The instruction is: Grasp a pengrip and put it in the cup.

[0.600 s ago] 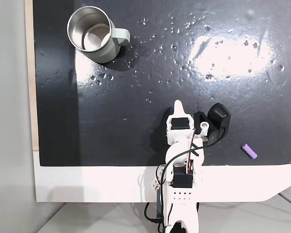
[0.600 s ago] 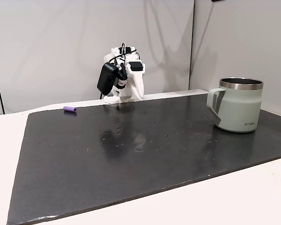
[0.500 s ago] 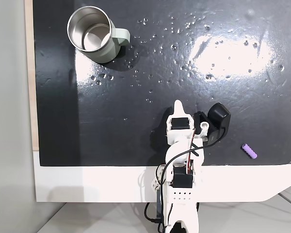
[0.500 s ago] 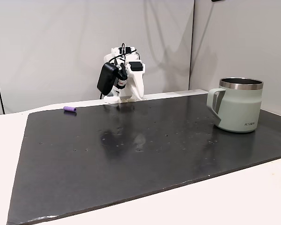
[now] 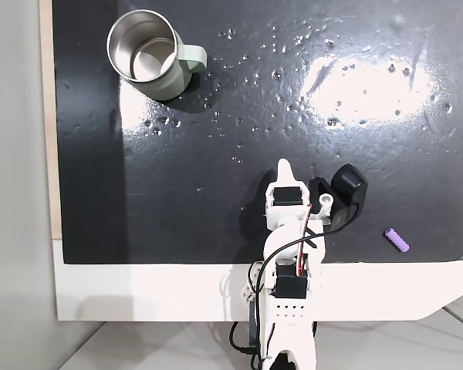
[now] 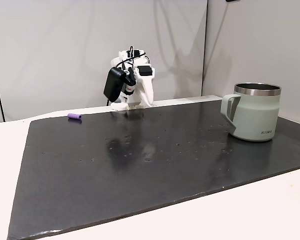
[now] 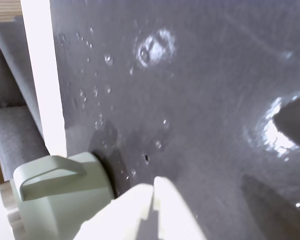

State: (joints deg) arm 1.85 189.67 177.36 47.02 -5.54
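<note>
A folded arm point(image 5: 289, 254) sits at the near edge of a black mat point(image 5: 216, 139) in a fixed view from above, its gripper point(image 7: 152, 187) empty and its two white fingers pressed together, tips meeting, as the wrist view shows. The pengrip point(image 5: 396, 240) lies flat on the mat's near right corner in that view from above, well apart from the arm and untouched; in the side fixed view it is the small lilac cylinder point(image 6: 74, 116) on the far left, beside the arm's base. The cup point(image 5: 148, 55) stands upright and empty at the far left corner in the view from above, its handle turned toward the mat's middle, diagonally across from the pengrip. The task looks not yet begun. The likely trouble lies in the pickup: the pengrip is tiny, round and rubbery, so a finger landing off-centre could roll it off the mat's near edge or squirt it out sideways. After that comes a carry across the whole mat, where a weak pinch could drop it, or a low approach could clip the cup's rim
</note>
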